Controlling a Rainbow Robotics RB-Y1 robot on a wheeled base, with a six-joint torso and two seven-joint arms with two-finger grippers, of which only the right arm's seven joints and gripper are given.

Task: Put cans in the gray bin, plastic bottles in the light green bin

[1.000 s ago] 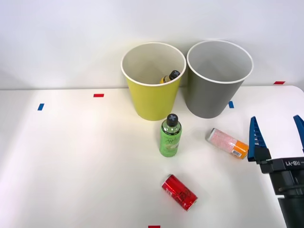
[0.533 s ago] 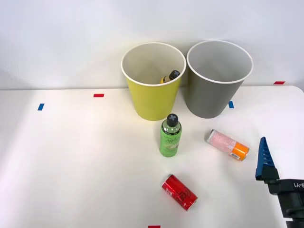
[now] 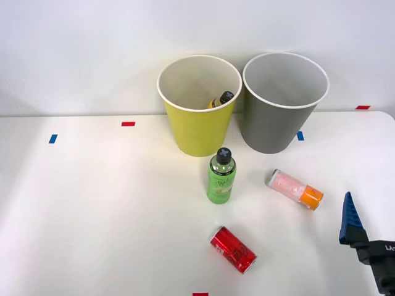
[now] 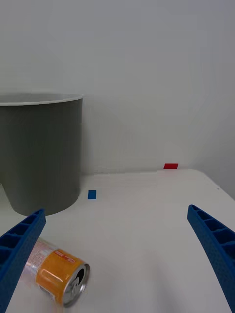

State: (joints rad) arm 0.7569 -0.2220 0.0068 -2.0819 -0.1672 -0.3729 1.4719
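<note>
My hand (image 4: pixel 117 259) is wide open and empty. The pink can (image 3: pixel 295 189) lies on its side on the worktop (image 3: pixel 92 203), near the gray bin (image 3: pixel 281 105). I judge it light, smooth and easily dented; take it across the middle

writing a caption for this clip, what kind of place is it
Likely a lab test bench for sorting: a plain white table against a bare wall, red and blue tape marks, and two bins set side by side.
</note>
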